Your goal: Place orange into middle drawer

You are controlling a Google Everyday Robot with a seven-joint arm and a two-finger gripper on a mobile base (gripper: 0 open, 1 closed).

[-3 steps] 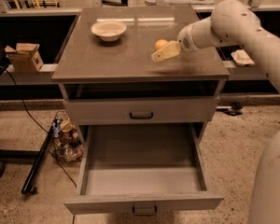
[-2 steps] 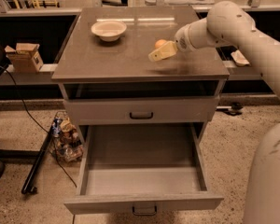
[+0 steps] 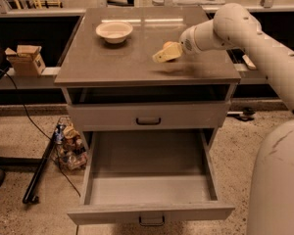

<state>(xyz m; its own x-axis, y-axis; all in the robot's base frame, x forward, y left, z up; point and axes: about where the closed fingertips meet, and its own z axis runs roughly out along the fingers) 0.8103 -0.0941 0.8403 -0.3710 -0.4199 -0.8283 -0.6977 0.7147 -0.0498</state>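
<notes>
The orange has to go into the middle drawer, so I start with the big things. The grey cabinet fills the middle of the view. Its middle drawer is pulled all the way out at the bottom, and nothing is in it. The top drawer above it is closed.

The white robot arm reaches in from the right, over the cabinet top. A cream bowl sits at the back left of the top, well apart from the arm.

The gripper hangs just above the right side of the cabinet top, with a soft shadow under it. Its fingers are still open by the orange, which peeks out over them. So the orange is on the top, not held and not in the drawer.

I think the orange is light, round and smooth. It can slip or roll, so it is best held across its fat middle. It is a bit soft, so a hard squeeze could hurt it. It should be let go low down in the drawer, or it may roll around.
</notes>
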